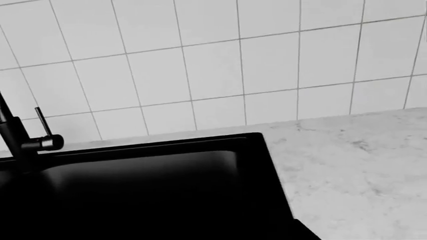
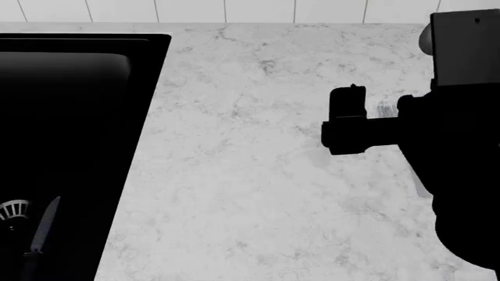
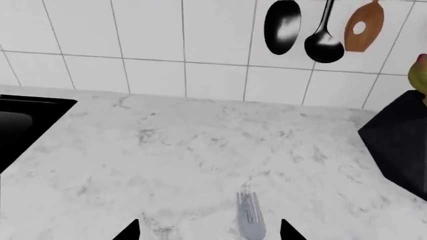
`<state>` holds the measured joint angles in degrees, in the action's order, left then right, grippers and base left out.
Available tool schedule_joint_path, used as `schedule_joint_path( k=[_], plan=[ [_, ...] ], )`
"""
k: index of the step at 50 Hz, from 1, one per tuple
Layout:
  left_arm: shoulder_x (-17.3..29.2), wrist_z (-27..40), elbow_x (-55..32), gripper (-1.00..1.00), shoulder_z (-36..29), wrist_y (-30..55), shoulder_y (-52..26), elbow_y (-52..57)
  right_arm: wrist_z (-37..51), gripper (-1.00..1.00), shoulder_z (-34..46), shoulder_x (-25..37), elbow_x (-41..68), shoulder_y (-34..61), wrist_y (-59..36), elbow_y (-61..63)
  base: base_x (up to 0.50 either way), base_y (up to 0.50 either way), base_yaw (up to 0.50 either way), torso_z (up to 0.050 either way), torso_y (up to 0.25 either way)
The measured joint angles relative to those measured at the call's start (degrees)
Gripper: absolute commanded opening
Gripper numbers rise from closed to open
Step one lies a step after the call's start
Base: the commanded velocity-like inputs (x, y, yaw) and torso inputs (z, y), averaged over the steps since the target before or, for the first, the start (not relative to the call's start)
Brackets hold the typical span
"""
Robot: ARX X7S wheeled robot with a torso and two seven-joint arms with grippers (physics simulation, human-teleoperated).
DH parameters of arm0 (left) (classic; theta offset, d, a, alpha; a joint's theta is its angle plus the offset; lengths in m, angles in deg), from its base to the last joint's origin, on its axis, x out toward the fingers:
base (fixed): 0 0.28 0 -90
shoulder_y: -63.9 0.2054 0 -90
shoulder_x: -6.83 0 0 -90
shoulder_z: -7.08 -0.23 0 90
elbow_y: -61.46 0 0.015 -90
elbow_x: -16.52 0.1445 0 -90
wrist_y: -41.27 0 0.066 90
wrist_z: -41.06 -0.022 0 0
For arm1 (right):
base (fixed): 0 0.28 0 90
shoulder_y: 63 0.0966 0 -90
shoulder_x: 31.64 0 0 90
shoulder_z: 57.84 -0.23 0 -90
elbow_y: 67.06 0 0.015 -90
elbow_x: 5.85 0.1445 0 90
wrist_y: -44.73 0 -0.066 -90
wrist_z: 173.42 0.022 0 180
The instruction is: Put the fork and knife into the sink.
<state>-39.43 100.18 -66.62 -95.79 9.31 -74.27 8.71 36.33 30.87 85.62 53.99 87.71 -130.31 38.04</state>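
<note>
The knife [image 2: 41, 231] lies in the black sink [image 2: 86, 117] beside the drain strainer [image 2: 13, 209]. The fork [image 3: 250, 220] rests on the marble worktop [image 2: 258, 175], between the right gripper's [image 3: 210, 232] spread fingers [image 3: 128, 232]. The left gripper is out of view. No readable writing shows.

a pale marble-look counter [image 2: 258, 175] carries everything, running back to a white tiled wall. a black sink [image 2: 149, 88] is set into it at the left; inside, a knife [image 2: 41, 231] lies on the basin floor just beside the round silver drain. on the bare counter at the right lies a silvery fork [image 3: 249, 216], tines toward the wall, well apart from the sink.
</note>
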Motion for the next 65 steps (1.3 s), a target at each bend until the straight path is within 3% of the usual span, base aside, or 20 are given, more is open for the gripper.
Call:
schedule_joint_path(
  k=[18,45,46,65],
  plan=[
    [0.03,-1.63,1.37,1.0,-0.5,-0.89,0.67,-0.34,-6.14,1.0,11.49,4.36,-3.76,7.15,5.27,-18.5,0.0,0.0,0.0,0.0,0.0],
    [0.11,-2.31,1.82,1.0,-1.31,-1.44,1.05,-0.71,-13.39,1.0,18.54,5.87,-8.36,0.78,14.83,-29.27,0.0,0.0,0.0,0.0,0.0],
    [0.09,-2.28,1.79,1.0,-1.38,-1.4,0.96,-0.73,-13.73,-1.0,18.47,5.97,-8.33,0.48,15.27,-29.21,0.0,0.0,0.0,0.0,-0.011],
    [0.65,-0.71,0.27,1.0,-1.52,-1.01,0.11,0.07,-14.09,-1.0,19.41,6.61,-10.66,-2.98,18.72,-24.84,0.0,0.0,0.0,-0.002,-0.005]
  ],
)
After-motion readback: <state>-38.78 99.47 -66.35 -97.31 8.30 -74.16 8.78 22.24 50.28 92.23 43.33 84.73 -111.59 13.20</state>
